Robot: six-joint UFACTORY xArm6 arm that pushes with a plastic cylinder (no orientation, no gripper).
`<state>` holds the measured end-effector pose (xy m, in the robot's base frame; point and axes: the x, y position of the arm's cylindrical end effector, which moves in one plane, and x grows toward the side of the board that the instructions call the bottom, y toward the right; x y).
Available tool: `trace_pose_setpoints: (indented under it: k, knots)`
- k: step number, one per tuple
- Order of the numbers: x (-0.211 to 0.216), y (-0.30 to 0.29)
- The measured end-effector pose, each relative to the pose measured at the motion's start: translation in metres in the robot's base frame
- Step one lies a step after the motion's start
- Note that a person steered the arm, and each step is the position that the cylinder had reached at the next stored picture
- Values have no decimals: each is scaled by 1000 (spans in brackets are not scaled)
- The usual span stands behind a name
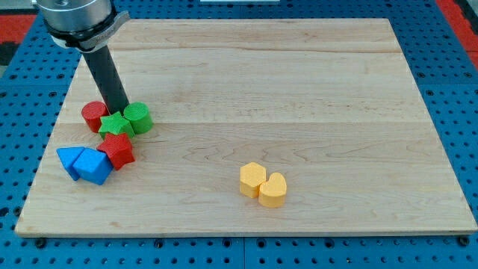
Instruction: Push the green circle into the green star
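The green circle [139, 117] sits at the view's left on the wooden board [299, 90]. It touches the right side of the green star [115, 124]. My tip [119, 109] comes down just above the star, between the red circle [94, 116] and the green circle, close to all three.
A red star [117, 150] lies just below the green star. A blue cube touches it on its left, with a blue triangle beyond the cube. A yellow hexagon [252, 178] and a yellow heart [273, 190] sit together near the view's bottom centre. The board's left edge is close by.
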<state>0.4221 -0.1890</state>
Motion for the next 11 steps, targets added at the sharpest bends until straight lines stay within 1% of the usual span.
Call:
trace_pose_setpoints:
  k: [1, 2, 3, 4, 5, 6, 8, 9, 10, 11]
  knots:
    - [17, -6]
    - [16, -5]
    - [-38, 20]
    - [-62, 61]
    - [-53, 113]
    - [-17, 91]
    - [26, 23]
    - [23, 23]
    - [8, 34]
    - [8, 36]
